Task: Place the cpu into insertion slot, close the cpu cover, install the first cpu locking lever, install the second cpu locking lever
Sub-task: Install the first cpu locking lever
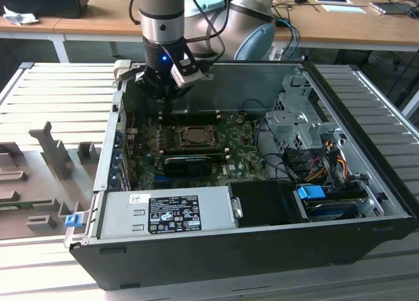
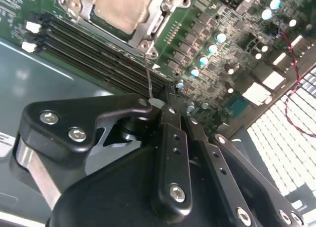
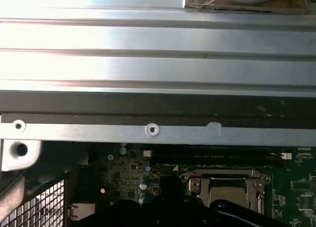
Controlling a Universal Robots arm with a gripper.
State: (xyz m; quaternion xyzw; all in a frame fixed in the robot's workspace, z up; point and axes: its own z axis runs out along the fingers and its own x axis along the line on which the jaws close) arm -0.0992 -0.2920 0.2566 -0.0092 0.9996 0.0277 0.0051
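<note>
The cpu [image 2: 121, 7] lies in the insertion slot [image 1: 196, 137] on the green motherboard, its dull grey top showing through the window of the cpu cover [image 2: 157, 19], which lies flat over it. The slot with its cover [image 3: 224, 185] also appears in the first wrist view. A thin wire locking lever [image 2: 148, 74] stands up from the slot's corner, and its flattened tip rests against the side of one fingertip [image 2: 168, 111]. My gripper [image 1: 167, 106] hangs shut just behind the slot, near the case's rear wall, with nothing between its fingers.
Black memory slots [image 2: 94, 49] run beside the socket. A long black card [image 1: 186, 163] sits in front of it. The power supply [image 1: 167, 212], drive cage [image 1: 304, 118] and cable bundles [image 1: 314, 163] fill the case's front and the exterior view's right. The case wall [image 3: 158, 131] is close behind the gripper.
</note>
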